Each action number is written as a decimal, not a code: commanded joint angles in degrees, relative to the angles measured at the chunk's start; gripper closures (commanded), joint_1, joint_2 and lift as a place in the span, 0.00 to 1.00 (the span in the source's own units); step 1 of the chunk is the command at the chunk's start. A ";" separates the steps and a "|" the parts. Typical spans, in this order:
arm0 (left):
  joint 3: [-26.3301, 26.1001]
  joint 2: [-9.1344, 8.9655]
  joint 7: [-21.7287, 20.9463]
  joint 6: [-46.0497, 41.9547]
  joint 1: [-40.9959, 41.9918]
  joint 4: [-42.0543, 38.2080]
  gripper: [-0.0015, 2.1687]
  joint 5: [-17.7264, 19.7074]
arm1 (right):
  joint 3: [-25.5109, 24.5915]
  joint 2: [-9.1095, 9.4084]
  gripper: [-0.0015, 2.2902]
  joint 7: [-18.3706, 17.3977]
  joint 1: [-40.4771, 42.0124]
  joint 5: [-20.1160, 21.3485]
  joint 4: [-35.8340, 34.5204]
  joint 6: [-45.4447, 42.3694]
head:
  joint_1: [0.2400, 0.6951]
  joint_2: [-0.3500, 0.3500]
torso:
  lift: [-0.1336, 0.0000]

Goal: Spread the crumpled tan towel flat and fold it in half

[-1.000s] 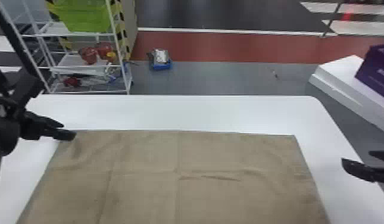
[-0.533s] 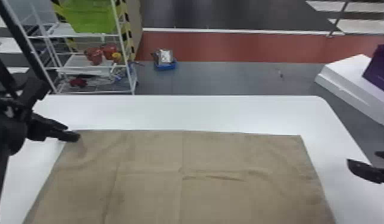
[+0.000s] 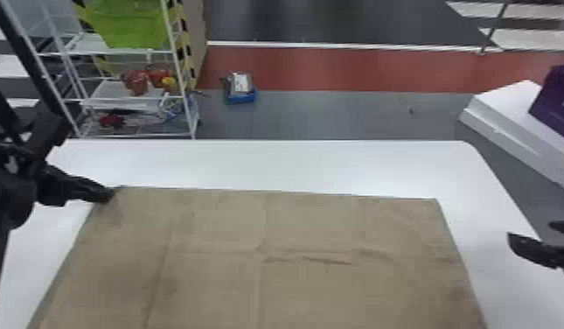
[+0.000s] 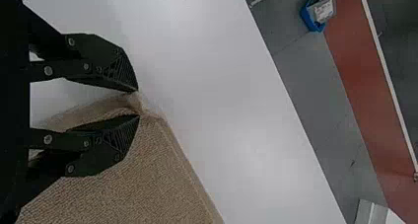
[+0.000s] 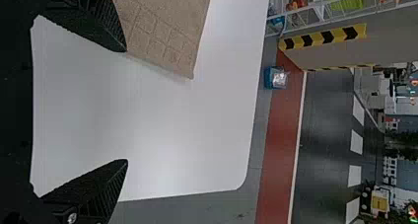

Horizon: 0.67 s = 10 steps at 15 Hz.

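The tan towel (image 3: 259, 253) lies spread over the white table, nearly flat, with light creases and a small wrinkle near its middle. At its far left corner is my left gripper (image 3: 109, 195). In the left wrist view the left gripper (image 4: 138, 103) has its fingers part way apart, with a raised fold of the towel (image 4: 148, 174) between the tips. My right gripper (image 3: 530, 238) stands off the towel's right side, over the table's right edge. Seen from the right wrist, the right gripper (image 5: 127, 105) is wide apart and holds nothing; the towel's corner (image 5: 172, 46) lies beyond one finger.
Bare white table (image 3: 267, 164) borders the towel at the far side and the right. Beyond it stand a wire shelf (image 3: 132, 98) with a green bin and, on the floor, a small blue tray (image 3: 241, 95). A purple box (image 3: 560, 100) rests on a white block at right.
The head view has shifted slightly sideways, first one way and then a little back. Towel and grippers keep about the same places relative to each other.
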 commanded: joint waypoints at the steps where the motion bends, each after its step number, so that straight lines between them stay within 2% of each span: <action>1: 0.55 -0.17 0.49 -1.52 0.85 -0.57 0.47 0.17 | 0.81 0.01 0.04 -0.13 -1.49 0.25 0.83 0.35 | 1.00 0.46 | 0.08; 4: 0.99 -0.35 0.31 -1.70 2.70 -2.94 0.47 0.70 | 3.19 0.27 0.04 -1.19 -5.18 0.95 3.37 0.35 | 1.00 0.47 | 0.08; 6: 1.61 -0.44 -0.48 -2.05 4.28 -5.40 0.47 1.14 | 6.35 0.36 0.05 -2.07 -8.96 2.54 7.68 0.35 | 1.00 0.48 | 0.08; 8: 1.78 -0.44 -1.10 -2.22 4.90 -6.20 0.47 1.14 | 9.34 0.62 0.05 -4.53 -12.39 3.85 12.51 -1.23 | 1.00 0.48 | 0.08; 10: 1.87 -0.53 -1.45 -2.57 4.98 -6.28 0.47 1.22 | 12.15 1.59 0.05 -5.85 -16.78 5.26 18.14 -2.29 | 1.00 0.49 | 0.08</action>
